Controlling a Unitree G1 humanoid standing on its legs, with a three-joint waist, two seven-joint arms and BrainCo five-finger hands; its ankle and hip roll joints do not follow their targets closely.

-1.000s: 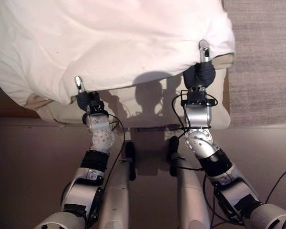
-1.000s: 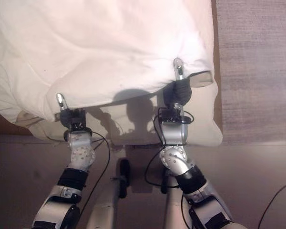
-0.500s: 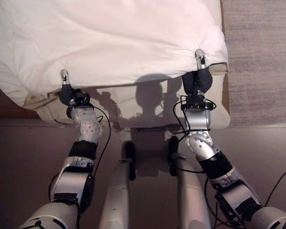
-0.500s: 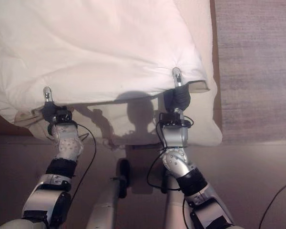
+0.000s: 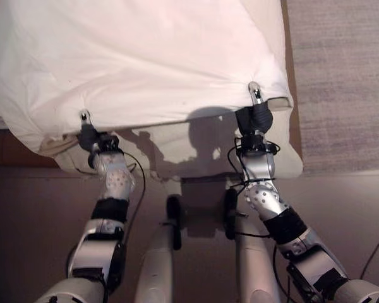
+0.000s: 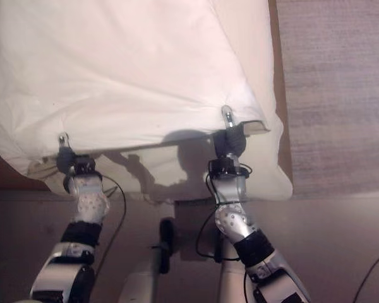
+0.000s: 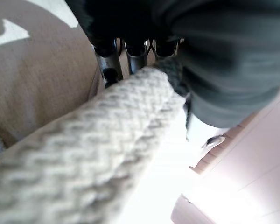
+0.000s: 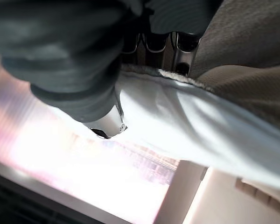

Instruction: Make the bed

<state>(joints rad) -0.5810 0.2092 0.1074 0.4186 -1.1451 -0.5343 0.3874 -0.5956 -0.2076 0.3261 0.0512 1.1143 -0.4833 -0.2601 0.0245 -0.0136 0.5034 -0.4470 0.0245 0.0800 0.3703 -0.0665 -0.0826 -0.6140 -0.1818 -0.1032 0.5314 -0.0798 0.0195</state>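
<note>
Below the head camera, in the left eye view, a white duvet (image 5: 145,63) covers most of the bed (image 5: 287,161), its near hem lying short of the foot so that a strip of cream sheet (image 5: 196,148) shows. The left hand (image 5: 88,134) is at the hem near the duvet's left corner, the thumb on top of the cloth. The right hand (image 5: 254,113) is at the hem near the right corner, its thumb likewise on top. A grey rug (image 5: 341,76) lies beside the bed.

From the right eye the scene reads the same, both hands at the hem and well apart from each other.

Seen from the left wrist, the fingers (image 7: 111,58) curl behind a thick woven edge of cloth (image 7: 84,154), pinching it against the thumb.

Seen from the right wrist, the fingers (image 8: 183,51) close under a white fold of the duvet (image 8: 186,126), with the thumb (image 8: 109,126) over it.

The duvet looks soft, bulky and light; it should sag between the hands and could slide on the sheet, so a hold at the hem near both corners seems best.
</note>
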